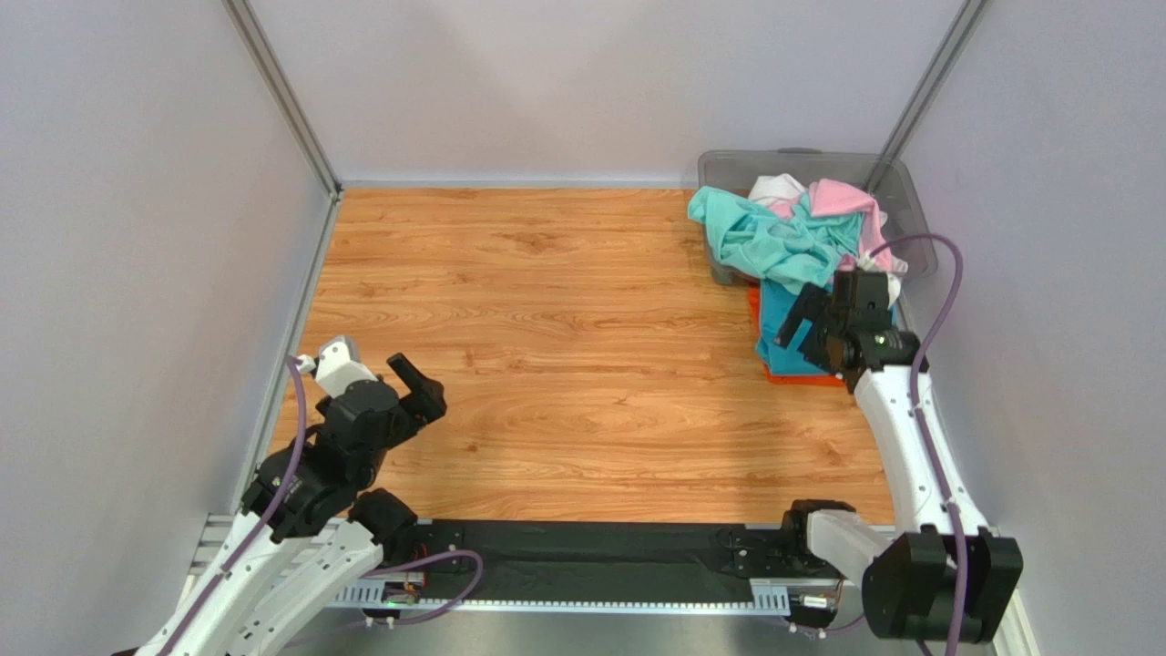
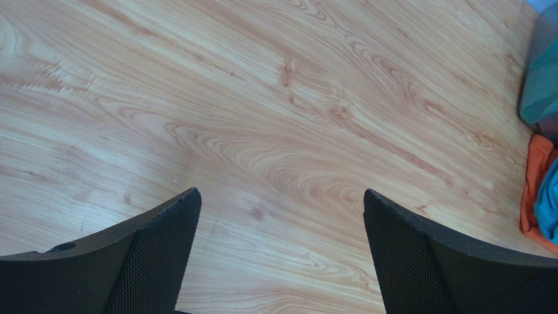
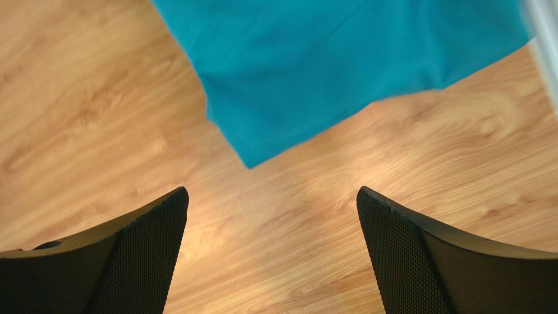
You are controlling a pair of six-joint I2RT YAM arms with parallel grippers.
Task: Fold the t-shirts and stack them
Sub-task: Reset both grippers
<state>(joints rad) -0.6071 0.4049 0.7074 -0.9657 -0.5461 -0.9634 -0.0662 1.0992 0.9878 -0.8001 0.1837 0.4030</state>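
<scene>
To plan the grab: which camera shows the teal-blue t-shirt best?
Right wrist: the teal-blue t-shirt fills its upper frame, unobstructed. Top external shows it partly hidden by the right gripper; left wrist catches a sliver.

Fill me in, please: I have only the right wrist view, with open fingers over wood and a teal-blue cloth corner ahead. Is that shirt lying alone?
Observer: No. The top view shows the teal-blue shirt lying over an orange shirt, whose edge shows beneath it.
Operator: Where are the other shirts?
Observer: The mint-green shirt, the pink shirt and the white shirt are heaped in the grey bin at the far right corner, with the mint-green one spilling over its rim.
Operator: And the left arm?
Observer: The left gripper is open over the table near its left edge, holding nothing.
</scene>
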